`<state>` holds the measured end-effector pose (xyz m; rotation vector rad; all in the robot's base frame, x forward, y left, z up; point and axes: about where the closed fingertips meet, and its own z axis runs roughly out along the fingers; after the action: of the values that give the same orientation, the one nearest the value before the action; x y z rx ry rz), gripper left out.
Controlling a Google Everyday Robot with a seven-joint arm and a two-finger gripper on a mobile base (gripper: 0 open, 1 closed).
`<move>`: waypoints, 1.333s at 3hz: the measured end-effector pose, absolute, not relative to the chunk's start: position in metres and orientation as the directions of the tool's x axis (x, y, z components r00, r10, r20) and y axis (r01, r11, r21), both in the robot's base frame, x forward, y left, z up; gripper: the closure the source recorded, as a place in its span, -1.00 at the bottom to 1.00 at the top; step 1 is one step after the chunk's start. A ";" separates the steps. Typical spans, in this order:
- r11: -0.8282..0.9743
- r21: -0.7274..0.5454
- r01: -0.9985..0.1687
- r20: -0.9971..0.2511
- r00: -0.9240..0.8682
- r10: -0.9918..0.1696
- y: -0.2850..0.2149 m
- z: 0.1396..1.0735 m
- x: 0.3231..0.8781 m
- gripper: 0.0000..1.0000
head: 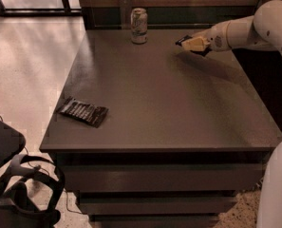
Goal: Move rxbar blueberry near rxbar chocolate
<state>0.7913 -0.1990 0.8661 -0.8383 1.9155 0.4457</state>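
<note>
Gripper (192, 44): over the back right part of the table (169, 103), reaching in from the right on the white arm (254, 27). It hangs clear of the surface, with its shadow on the tabletop just below and to the right.

Fingers (197, 42): pale and drawn close together on a thin dark wrapper, the rxbar blueberry (182, 42). Dark ends of the bar stick out on both sides of the fingertips, one to the left and one lower right. The bar is held roughly level and appears off the table. Its lettering cannot be made out.

Rxbar chocolate (82, 111): lies flat near the front left corner, turned at a slant. Its left end is close to the left edge, and it is set back a little from the front edge. The pale rows of print face up. It is well apart from the gripper, diagonally across the top.

Soda can (139, 25): upright near the back edge, left of the gripper and apart from it, far from the chocolate bar.

Open room: a broad bare tabletop lies between the held bar and the chocolate bar, with bare surface to the right of and behind the chocolate bar.

Off the table: a headset (24, 189) lies on the floor by the front left corner.
</note>
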 end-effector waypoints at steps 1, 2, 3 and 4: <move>0.658 -0.077 -0.749 -0.880 -0.259 -0.398 -0.208 0.895 0.769 1.00; 0.611 -0.091 -0.786 -0.878 -0.226 -0.421 -0.208 0.913 0.740 1.00; 0.554 -0.087 -0.828 -0.886 -0.190 -0.424 -0.198 0.926 0.706 1.00; 0.460 -0.085 -0.884 -0.903 -0.127 -0.411 -0.171 0.938 0.665 1.00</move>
<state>0.6651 -0.1709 0.9379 -1.1156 1.7308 0.6056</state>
